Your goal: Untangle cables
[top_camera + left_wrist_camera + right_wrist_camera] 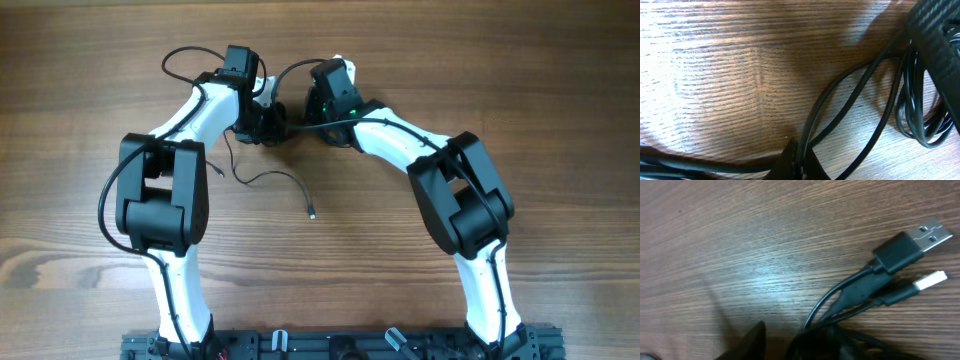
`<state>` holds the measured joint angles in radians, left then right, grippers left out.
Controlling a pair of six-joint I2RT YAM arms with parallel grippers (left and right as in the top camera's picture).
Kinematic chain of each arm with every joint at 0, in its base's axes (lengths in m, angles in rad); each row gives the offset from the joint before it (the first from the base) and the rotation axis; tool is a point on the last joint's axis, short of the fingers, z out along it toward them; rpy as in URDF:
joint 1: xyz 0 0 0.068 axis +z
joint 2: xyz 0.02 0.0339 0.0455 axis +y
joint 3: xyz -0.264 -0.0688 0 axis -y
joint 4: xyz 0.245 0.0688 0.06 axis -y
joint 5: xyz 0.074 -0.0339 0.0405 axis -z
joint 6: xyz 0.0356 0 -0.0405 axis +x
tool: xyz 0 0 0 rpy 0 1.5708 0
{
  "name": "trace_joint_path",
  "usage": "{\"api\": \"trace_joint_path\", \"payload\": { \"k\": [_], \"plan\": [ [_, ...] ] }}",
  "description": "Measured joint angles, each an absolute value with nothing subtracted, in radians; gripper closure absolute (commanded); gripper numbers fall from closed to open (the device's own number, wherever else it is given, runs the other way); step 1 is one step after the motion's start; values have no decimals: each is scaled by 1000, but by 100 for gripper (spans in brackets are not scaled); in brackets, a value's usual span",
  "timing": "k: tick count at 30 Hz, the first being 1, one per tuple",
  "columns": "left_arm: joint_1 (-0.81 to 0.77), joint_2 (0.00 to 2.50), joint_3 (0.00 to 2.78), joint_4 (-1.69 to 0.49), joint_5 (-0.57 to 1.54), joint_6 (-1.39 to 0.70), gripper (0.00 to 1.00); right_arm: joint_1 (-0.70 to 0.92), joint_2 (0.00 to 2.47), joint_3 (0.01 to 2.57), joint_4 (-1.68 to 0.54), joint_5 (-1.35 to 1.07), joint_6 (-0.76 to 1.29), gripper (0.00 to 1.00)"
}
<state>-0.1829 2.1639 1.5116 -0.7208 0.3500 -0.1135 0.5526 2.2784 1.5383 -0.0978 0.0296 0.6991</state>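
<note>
Where the black cables [860, 287] bunch at the upper centre of the overhead view, one loose silver-tipped strand [311, 212] trails toward mid-frame on the wooden surface [520, 60]. The left hand [796, 162] is pinched closed on them. The right hand [322, 128] hovers near their USB-A plug [912, 242], and it is partly open, holding nothing yet.
</note>
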Motion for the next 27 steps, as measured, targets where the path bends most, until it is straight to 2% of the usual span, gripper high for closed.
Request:
{"api": "trace_joint_path", "payload": {
  "k": [1, 3, 6, 7, 20, 27],
  "plan": [
    [-183, 2164, 1512, -721, 350, -113, 96, 555, 2279, 1541, -98, 31, 701, 58],
    [-183, 2164, 1512, -721, 350, -113, 96, 554, 2279, 1541, -100, 25, 702, 74],
    [-183, 2164, 1512, -721, 350, -113, 96, 549, 2286, 1542, -101, 18, 704, 86],
    [-183, 2164, 1512, -721, 350, -113, 96, 547, 2287, 1542, -101, 17, 706, 94],
    [-183, 2164, 1512, -722, 346, -113, 96, 539, 2291, 1542, -106, 2, 693, 96],
    [-183, 2164, 1512, -716, 346, -121, 96, 467, 2183, 1520, -203, -317, 545, 96]
  ]
}}
